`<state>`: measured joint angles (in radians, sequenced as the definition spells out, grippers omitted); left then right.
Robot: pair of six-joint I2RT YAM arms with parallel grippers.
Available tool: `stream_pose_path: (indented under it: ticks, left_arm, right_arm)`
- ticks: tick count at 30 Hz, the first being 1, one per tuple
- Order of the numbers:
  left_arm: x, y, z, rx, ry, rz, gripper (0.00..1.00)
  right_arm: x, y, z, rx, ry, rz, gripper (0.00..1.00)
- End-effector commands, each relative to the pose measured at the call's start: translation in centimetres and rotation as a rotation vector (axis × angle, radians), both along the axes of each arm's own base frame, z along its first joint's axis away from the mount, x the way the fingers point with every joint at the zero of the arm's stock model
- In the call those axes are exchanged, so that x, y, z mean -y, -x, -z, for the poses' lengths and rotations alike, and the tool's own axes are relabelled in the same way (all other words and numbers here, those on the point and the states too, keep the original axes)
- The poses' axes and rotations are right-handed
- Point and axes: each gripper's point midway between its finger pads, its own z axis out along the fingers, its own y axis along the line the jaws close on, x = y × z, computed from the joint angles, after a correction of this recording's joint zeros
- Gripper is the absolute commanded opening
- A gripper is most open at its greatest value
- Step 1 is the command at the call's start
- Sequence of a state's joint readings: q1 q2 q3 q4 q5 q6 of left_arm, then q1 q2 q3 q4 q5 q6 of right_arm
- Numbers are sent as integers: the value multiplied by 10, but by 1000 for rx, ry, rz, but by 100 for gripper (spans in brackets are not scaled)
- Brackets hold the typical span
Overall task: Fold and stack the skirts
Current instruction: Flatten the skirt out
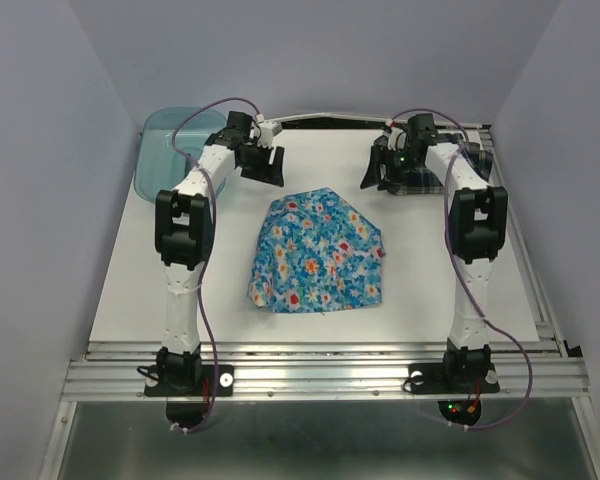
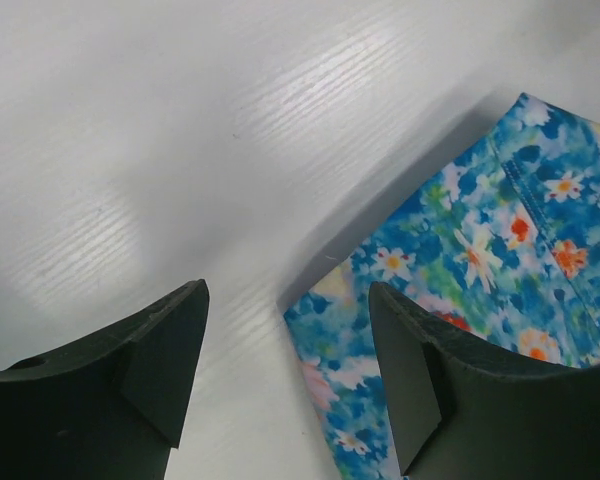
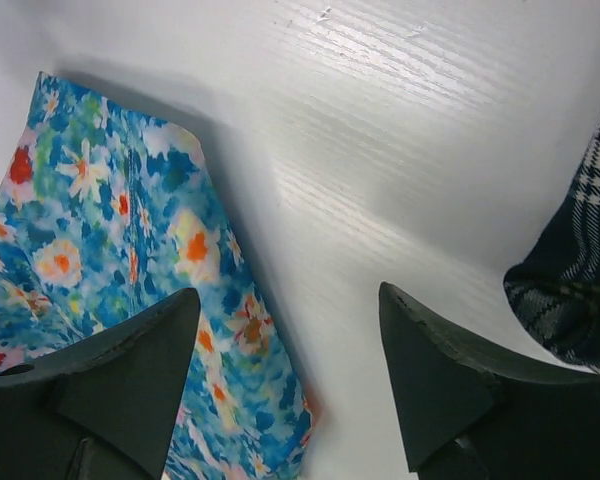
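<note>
Left gripper (image 1: pixel 266 165) spread, empty | right gripper (image 1: pixel 378 173) spread, empty | arms outstretched beyond floral skirt (image 1: pixel 318 252)

Both arms reach up from their bases at 6 o'clock, elbows bent inward. The left arm (image 1: pixel 185 225) carries the left gripper (image 1: pixel 265 165) at 11 o'clock, the right arm (image 1: pixel 475 220) carries the right gripper (image 1: pixel 377 172) at 1 o'clock. Both sets of jaws are spread wide and tilted downward.
</note>
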<state>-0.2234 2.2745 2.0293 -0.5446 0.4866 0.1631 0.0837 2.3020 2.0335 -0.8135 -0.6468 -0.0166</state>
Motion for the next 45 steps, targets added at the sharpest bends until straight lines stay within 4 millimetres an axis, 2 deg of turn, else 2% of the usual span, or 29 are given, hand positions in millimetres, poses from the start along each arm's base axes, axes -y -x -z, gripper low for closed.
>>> stream_pose_path:
  ticks: [1,6,11,15,19,20,21,22,23,25,26,28,29,30,31,32,33,34,35,36,37,38,39,40,41,42,43,44,45]
  left_arm:
    - [0,-3,-15,-2,4,-56,77]
    - [-6,12,23,-79,-21,-84,77]
    - [9,38,40,-172,56,-7,65]
    - [18,50,49,-212,94,39,63]
    - [26,49,53,-232,126,56,41]
    - [27,46,52,-230,131,51,26]
    - [28,38,45,-199,136,51,20]
    - [27,32,39,-173,128,44,13]
    - [27,25,32,-146,125,41,1]
    - [26,4,-3,-41,128,39,0]
    - [25,-11,-31,41,119,32,0]
    - [17,-27,-68,154,90,28,0]
    - [14,-32,-86,207,78,27,0]
    - [13,-37,-125,302,79,34,0]
    - [10,-38,-142,366,54,52,0]
    - [7,-34,-174,445,48,62,0]
    - [6,-29,-189,490,40,75,0]
    - [5,-24,-199,542,15,121,0]
    - [2,-9,-213,588,1,141,0]
    - [1,0,-219,623,-14,169,0]
    - [0,9,-216,641,-32,196,0]
    - [2,21,-217,691,-69,255,0]
    - [0,44,-204,697,-91,295,0]
    - [1,57,-192,701,-116,331,0]
    - [11,75,-184,717,-140,386,0]
    - [9,102,-158,728,-197,459,0]
    - [9,117,-141,727,-246,492,0]
    - [21,153,-111,741,-292,604,0]
    - [25,170,-96,750,-326,655,0]
  right_arm:
    - [-24,-14,-2,34,-54,-10,78]
    - [-48,1,26,-12,-79,-80,78]
    - [-75,25,39,-77,-144,-163,78]
    - [-92,41,47,-84,-146,-252,75]
    - [-99,37,43,-63,-155,-266,45]
    - [-99,33,41,-51,-154,-268,38]
    - [-98,27,39,-29,-132,-260,32]
    - [-98,17,27,24,-120,-261,18]
    - [-97,11,20,53,-111,-260,11]
    - [-89,-8,1,140,-69,-239,1]
    - [-88,-21,-25,224,-50,-231,1]
    - [-85,-33,-55,330,-26,-234,1]
    - [-84,-38,-87,418,-18,-230,1]
    - [-81,-43,-106,481,5,-218,1]
    - [-78,-45,-145,600,20,-220,1]
    - [-71,-46,-155,641,54,-203,1]
    - [-68,-44,-169,690,70,-204,1]
    - [-65,-45,-186,777,98,-225,1]
    - [-59,-32,-221,869,117,-230,1]
    - [-56,-25,-229,914,140,-243,1]
    - [-56,-13,-202,911,196,-311,2]
    - [-68,1,-202,956,215,-359,2]
    - [-67,23,-223,1027,250,-377,2]
    - [-68,43,-177,995,311,-476,3]
    - [-73,57,-168,1030,336,-522,4]
    - [-87,81,-154,1048,370,-585,6]
    - [-80,111,-122,1044,418,-668,16]
    - [-85,131,-103,1031,447,-723,33]
    - [-82,146,-85,1010,460,-766,55]
